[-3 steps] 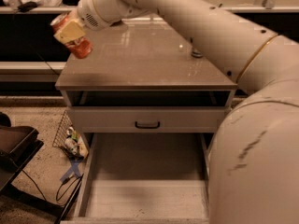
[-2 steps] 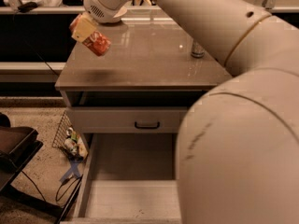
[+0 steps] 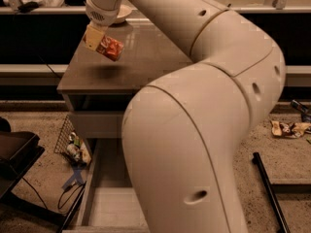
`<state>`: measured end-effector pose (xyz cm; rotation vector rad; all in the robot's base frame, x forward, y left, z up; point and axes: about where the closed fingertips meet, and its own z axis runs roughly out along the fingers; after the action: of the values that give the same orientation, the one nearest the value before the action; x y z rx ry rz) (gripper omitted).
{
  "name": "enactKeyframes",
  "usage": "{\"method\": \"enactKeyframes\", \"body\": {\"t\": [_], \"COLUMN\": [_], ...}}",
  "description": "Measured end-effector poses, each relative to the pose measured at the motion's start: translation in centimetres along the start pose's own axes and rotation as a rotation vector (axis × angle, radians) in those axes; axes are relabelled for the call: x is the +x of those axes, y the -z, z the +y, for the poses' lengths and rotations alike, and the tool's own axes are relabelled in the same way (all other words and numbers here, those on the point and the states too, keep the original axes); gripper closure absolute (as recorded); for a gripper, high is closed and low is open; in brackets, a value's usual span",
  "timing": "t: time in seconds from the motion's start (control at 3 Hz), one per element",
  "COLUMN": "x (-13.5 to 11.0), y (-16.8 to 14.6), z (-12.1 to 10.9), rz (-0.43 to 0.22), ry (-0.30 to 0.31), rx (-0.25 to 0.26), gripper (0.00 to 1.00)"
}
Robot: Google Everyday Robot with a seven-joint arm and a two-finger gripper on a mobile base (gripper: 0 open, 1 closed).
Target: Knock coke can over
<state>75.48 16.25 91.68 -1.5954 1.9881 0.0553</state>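
The coke can [image 3: 111, 49], red-orange with white lettering, is tilted on its side in the air above the left part of the grey-brown cabinet top [image 3: 146, 57]. It casts a shadow on the top below it. My gripper [image 3: 98, 40] reaches down from the upper left and is shut on the can's upper end, with a tan finger [image 3: 92, 35] against it. My white arm fills the middle and right of the view and hides much of the cabinet.
A white bowl [image 3: 122, 12] sits at the back of the top. The bottom drawer [image 3: 104, 193] stands open. A wire basket of clutter [image 3: 73, 142] and a black chair [image 3: 14, 152] are on the left floor. A black pole [image 3: 269, 193] lies at right.
My gripper has carried the can to the right, from the top's left edge to over the top itself. The arm has swung across and now covers more of the view.
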Motion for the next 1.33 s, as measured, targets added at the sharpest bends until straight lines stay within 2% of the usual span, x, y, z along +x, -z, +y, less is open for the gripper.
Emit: {"method": "enactKeyframes", "body": {"t": [0.33,0.67,1.0,1.33], "x": [0.3,0.8,0.2,0.2], "y": [-1.7,-4.1,-7.0,-7.4], "z": [-0.3,0.3,2.0,2.2], "rz": [0.053,0.062,0.037,0.038], "ry": [0.012,-0.002,-0.004,-0.004], "rx": [-0.01,-0.042,-0.093,-0.099], "gripper": [1.0,1.0,1.0,0.85]}}
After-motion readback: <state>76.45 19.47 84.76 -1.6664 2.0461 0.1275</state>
